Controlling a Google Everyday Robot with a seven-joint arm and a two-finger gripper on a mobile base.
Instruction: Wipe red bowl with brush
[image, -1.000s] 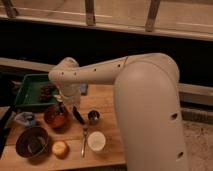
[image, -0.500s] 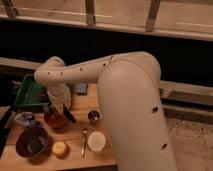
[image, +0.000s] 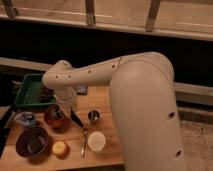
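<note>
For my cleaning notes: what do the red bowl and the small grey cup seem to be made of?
The red bowl: glazed ceramic or hard plastic, perhaps; its inside looks glossy. The small grey cup: likely metal, with a bright sheen. The gripper hangs over the red bowl, the brush slanting out beside it.

Red bowl (image: 54, 119): round, shallow, orange-red, sitting upright, its inside partly covered by the gripper (image: 62, 111) directly over it. Brush (image: 76, 119): slim, black, tilted, slanting from the bowl's right rim down to the right.
</note>
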